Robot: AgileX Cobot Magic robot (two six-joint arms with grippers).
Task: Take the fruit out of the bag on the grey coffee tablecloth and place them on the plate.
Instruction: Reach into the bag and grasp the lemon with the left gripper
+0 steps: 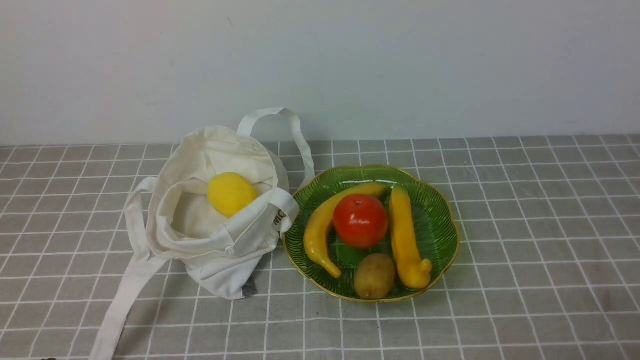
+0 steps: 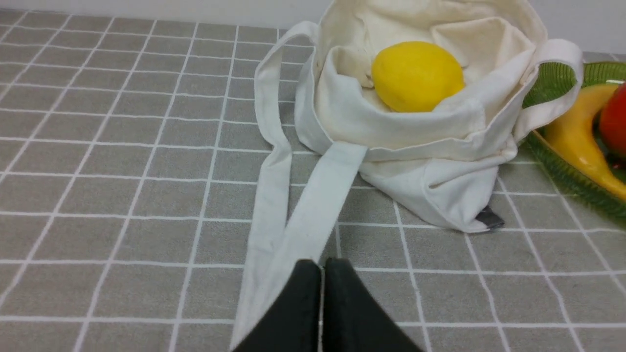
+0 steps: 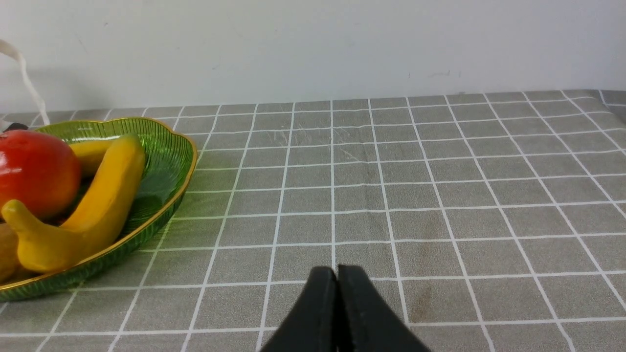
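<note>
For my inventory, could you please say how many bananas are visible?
2 bananas in the plate: one left of the red fruit, one right. The bag may hide more.

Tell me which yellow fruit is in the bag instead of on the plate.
The egg-shaped lemon: it lies in the open mouth of the canvas bag, while the two long bananas lie on the green plate beside the red fruit.
</note>
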